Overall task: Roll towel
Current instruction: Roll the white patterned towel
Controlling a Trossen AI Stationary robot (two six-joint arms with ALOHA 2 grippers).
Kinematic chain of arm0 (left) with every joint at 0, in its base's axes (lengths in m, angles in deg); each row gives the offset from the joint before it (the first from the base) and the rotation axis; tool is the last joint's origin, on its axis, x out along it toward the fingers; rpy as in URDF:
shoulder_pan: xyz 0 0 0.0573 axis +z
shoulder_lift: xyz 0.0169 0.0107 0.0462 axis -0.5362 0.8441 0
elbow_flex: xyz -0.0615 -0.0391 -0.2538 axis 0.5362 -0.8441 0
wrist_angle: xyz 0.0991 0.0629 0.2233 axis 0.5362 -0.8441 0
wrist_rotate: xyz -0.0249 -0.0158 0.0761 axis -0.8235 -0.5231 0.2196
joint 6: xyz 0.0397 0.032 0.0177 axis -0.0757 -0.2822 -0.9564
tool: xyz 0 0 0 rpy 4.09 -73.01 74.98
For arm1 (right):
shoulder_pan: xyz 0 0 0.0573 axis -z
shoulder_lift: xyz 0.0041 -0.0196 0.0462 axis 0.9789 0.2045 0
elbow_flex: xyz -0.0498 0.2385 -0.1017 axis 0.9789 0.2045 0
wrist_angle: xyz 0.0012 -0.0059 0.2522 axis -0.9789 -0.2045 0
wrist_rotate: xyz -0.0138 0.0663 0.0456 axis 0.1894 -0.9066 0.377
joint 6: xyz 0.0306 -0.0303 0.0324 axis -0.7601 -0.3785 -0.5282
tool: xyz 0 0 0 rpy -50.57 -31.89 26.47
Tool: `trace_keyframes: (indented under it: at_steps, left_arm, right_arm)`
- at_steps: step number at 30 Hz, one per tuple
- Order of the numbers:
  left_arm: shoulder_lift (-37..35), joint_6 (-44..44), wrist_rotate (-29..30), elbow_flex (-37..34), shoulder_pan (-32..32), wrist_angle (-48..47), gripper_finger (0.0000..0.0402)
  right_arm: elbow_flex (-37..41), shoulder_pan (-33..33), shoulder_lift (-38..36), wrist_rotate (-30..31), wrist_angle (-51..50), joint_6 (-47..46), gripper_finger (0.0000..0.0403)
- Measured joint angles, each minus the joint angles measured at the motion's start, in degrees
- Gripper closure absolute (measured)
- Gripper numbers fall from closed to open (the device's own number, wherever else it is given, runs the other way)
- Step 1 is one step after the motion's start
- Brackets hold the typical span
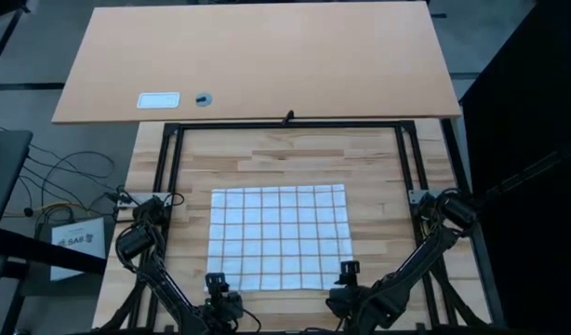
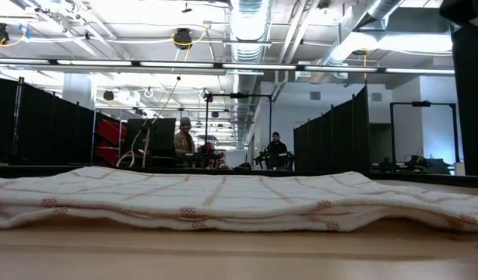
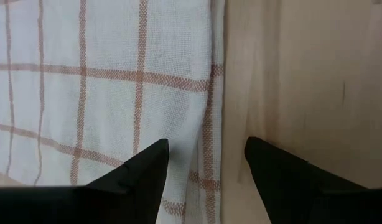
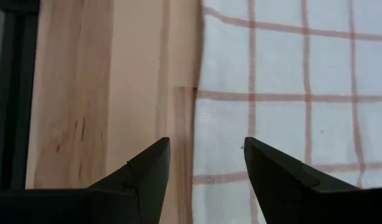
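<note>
Left claw [image 3: 206, 165] spread, straddling the towel [image 1: 279, 236] side hem at its near corner; right claw [image 4: 206, 165] likewise spread over the opposite hem. Towel flat on table [image 1: 378, 158]. Risk: uneven pinches could skew the roll; fingers may snag wood.

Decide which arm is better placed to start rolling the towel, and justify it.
Neither clearly: left end effector and right end effector each hover open over a near corner of the flat towel. Starting with both together looks best.
</note>
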Motion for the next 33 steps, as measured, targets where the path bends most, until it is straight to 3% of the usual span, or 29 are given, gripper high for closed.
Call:
trace_keyframes:
  at_steps: [9, 24, 33]
  left_arm:
    - [0.02, 0.35, -0.06, -0.09, 0.02, -0.13, 0.0194]
    - [0.07, 0.42, 1.14, -0.13, -0.24, -0.31, 0.0194]
    - [0.13, 2.26, 4.28, -1.2, -0.24, -0.7, 0.0194]
  right_arm:
    - [-0.07, -0.07, 4.98, -4.33, -1.07, 1.51, 0.0211]
    - [-0.24, 2.27, 8.09, -2.35, -4.24, 0.03, 0.0211]
    - [2.68, 3.69, 7.91, -2.29, -1.06, -1.1, 0.0211]
